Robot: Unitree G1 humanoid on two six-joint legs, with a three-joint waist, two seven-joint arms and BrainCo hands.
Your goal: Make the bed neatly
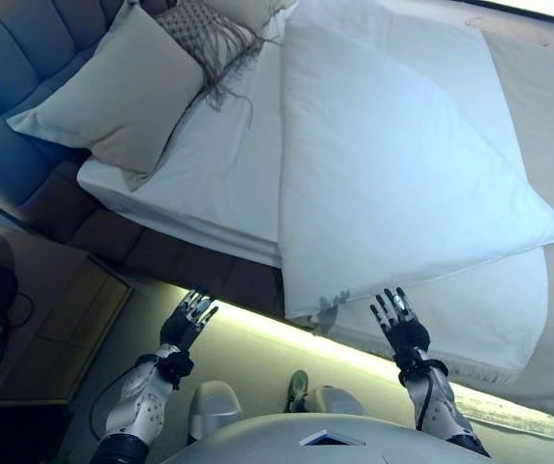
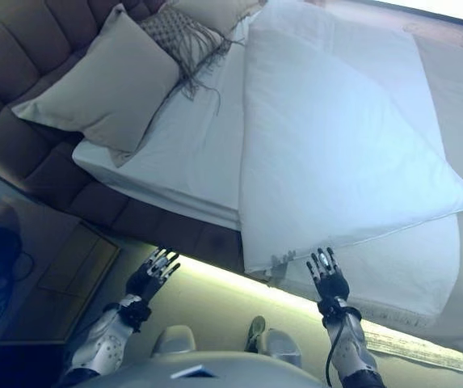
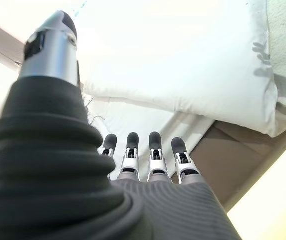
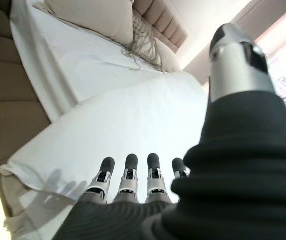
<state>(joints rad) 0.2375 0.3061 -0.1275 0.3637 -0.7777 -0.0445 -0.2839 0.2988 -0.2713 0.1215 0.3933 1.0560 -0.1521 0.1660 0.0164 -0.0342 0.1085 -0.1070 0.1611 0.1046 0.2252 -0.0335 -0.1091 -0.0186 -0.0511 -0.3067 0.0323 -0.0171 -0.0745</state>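
A white duvet [image 1: 393, 164] lies folded back on the bed, its near corner hanging just over the mattress edge. The white sheet [image 1: 228, 164] under it is bare on the headboard side. A beige pillow [image 1: 122, 92] leans on the padded headboard [image 1: 11, 77], with a fringed grey cushion [image 1: 204, 29] beside it. My left hand [image 1: 188, 321] hovers open below the bed's side, apart from the bedding. My right hand [image 1: 399, 324] is open too, fingers spread just short of the duvet's hanging corner [image 4: 18, 162]. Neither hand holds anything.
A brown bedside table [image 1: 35, 319] with a dark object on it stands at the lower left. The bed's brown base [image 1: 160, 256] runs along the side, with a lit strip of floor under it. A beige bedspread [image 1: 547, 155] covers the foot end.
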